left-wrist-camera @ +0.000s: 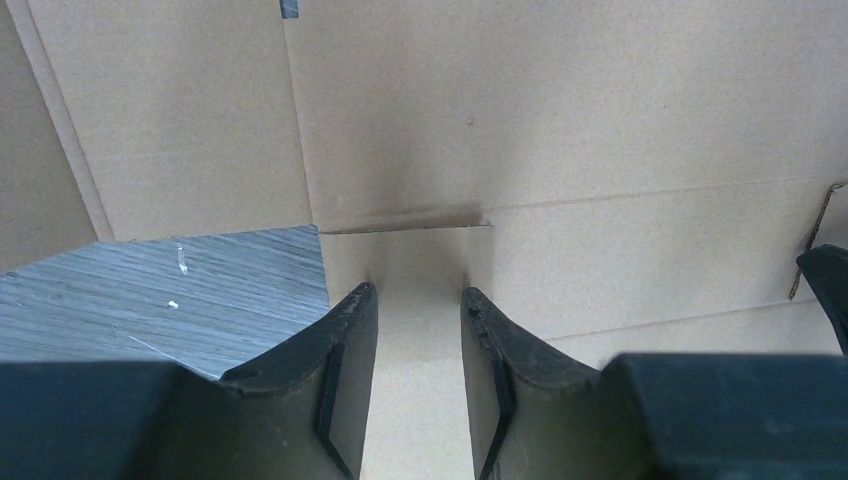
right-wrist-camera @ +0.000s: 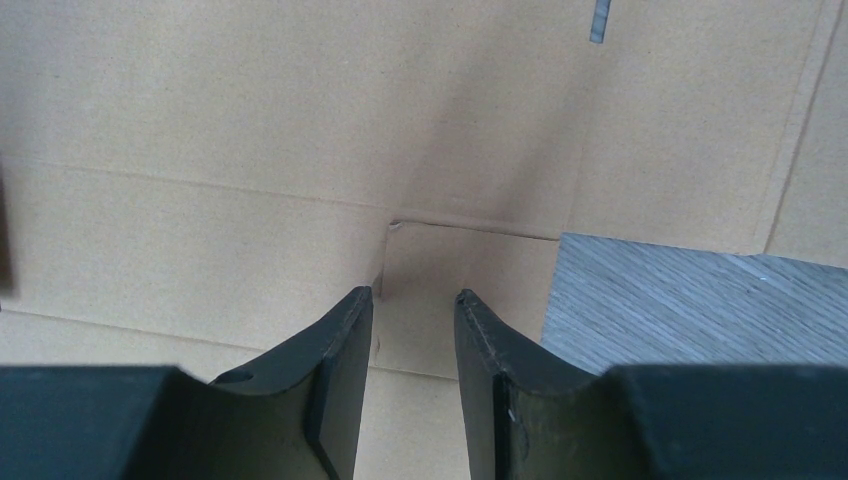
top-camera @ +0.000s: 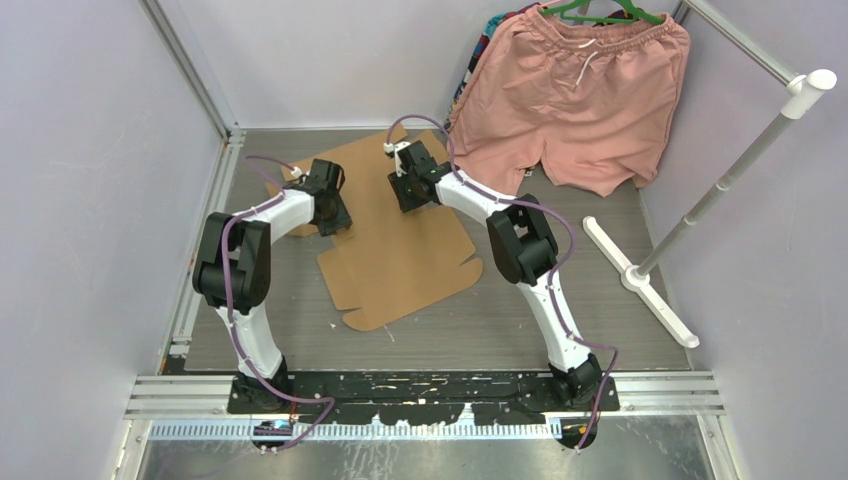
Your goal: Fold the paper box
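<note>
There are no words, numbers or signs to read anywhere; the paper box (top-camera: 400, 260) is plain brown

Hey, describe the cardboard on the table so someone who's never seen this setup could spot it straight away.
Start at the grey wood-grain table. Flat in its middle lies the paper box, a large brown cardboard sheet with flaps and notched tabs. It is the only flat brown thing there, unlike the pink shorts hanging behind it.
</note>
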Controlling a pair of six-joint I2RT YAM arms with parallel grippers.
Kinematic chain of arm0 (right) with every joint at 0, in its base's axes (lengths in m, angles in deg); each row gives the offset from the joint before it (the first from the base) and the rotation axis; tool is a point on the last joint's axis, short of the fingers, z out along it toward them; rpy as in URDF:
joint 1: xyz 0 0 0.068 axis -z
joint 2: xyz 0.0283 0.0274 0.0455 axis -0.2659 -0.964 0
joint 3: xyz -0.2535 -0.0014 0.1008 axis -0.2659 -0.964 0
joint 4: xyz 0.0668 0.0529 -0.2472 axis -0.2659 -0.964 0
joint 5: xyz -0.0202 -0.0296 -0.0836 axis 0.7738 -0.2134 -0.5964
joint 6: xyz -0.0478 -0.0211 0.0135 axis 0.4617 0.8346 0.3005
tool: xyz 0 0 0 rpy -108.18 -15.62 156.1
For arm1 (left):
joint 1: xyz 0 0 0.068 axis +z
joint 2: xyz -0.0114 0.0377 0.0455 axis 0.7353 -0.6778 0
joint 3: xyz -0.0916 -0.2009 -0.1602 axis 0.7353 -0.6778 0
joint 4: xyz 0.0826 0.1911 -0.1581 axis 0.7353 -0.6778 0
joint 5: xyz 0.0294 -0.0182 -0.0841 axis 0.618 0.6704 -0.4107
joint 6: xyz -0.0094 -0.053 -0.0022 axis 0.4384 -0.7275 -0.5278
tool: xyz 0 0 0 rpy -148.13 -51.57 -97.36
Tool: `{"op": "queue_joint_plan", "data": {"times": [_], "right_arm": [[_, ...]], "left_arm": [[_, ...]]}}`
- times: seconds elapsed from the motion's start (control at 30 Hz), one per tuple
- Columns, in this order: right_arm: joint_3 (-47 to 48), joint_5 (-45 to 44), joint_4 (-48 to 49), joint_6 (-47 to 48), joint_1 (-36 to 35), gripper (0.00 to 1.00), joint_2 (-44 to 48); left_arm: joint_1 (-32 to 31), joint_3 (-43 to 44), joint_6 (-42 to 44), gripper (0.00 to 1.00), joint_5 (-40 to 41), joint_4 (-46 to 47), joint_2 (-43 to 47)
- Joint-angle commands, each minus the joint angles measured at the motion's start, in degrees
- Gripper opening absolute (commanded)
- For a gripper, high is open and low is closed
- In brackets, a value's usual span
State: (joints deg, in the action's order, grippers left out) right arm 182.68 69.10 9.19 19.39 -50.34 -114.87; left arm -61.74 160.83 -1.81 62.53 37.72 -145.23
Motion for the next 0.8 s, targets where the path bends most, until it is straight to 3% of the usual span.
{"op": "queue_joint_plan", "data": {"times": [0.0, 0.43, 0.77], "right_arm": [[-1.14, -0.82, -6.2, -0.01, -0.56, 0.42, -1.88], [-6.37, -0.46, -5.58, 0.17, -1.88, 0.42, 0.75], [-14.22, -0.6, -3.11, 0.37, -2.05, 0.43, 4.66]], "left_arm": [[-0.44, -2.18, 0.42, 0.37, -0.68, -2.07, 0.68], [-2.26, -7.35, -0.54, 0.37, -1.02, -0.8, 3.98], [-8.88, -13.4, -3.14, 0.37, 0.34, 0.35, 8.21]]}}
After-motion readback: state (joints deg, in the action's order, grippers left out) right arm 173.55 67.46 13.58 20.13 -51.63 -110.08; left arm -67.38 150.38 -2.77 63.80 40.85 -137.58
